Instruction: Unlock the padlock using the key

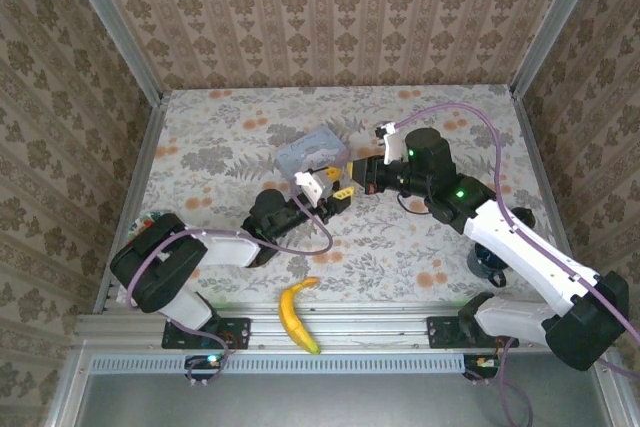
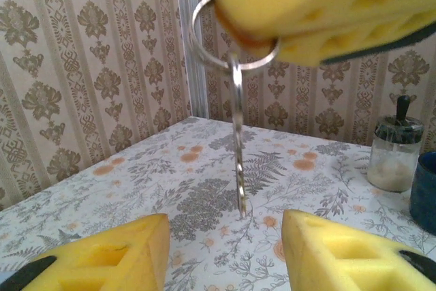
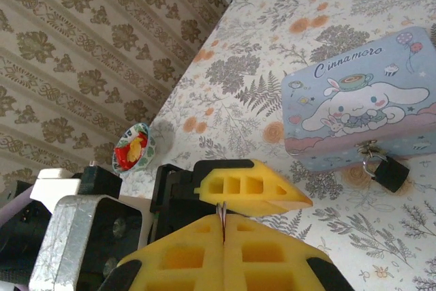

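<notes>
While in right hand [image 3: 223, 226], key [image 2: 238, 161] vertical.

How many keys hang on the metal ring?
1: a slim silvery key hangs down from the ring, which the right gripper pinches; part of the ring is hidden, so others may exist.

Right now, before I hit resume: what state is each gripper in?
Left gripper: open, holding nothing.
Right gripper: shut on the key, pinching it by its ring.
</notes>
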You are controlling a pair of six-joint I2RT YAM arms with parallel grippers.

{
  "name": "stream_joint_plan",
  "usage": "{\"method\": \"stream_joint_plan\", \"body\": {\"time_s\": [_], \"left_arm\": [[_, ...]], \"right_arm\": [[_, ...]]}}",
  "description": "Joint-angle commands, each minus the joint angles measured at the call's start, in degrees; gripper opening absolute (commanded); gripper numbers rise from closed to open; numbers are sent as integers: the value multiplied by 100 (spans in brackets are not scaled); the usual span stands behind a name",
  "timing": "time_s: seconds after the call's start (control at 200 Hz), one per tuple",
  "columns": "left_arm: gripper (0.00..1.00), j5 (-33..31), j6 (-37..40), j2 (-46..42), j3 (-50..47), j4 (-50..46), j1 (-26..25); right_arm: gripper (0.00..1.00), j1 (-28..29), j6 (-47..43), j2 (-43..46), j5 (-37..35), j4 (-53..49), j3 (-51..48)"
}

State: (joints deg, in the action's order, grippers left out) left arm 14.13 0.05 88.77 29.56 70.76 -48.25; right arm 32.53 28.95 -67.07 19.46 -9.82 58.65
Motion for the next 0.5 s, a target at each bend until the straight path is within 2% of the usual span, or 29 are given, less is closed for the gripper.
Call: {"method": "stream_joint_plan", "body": {"time_s": [0.0, 0.14, 0.495], "left_arm": [[48, -23, 91, 9, 186, 166, 35], [46, 59, 20, -33, 216, 167, 83], [26, 125, -80, -27, 212, 157, 159]], "right_arm": [[0, 25, 76, 104, 217, 124, -110], [0, 25, 76, 127, 198, 138, -172], [0, 19, 79, 118, 183, 172, -222]]}}
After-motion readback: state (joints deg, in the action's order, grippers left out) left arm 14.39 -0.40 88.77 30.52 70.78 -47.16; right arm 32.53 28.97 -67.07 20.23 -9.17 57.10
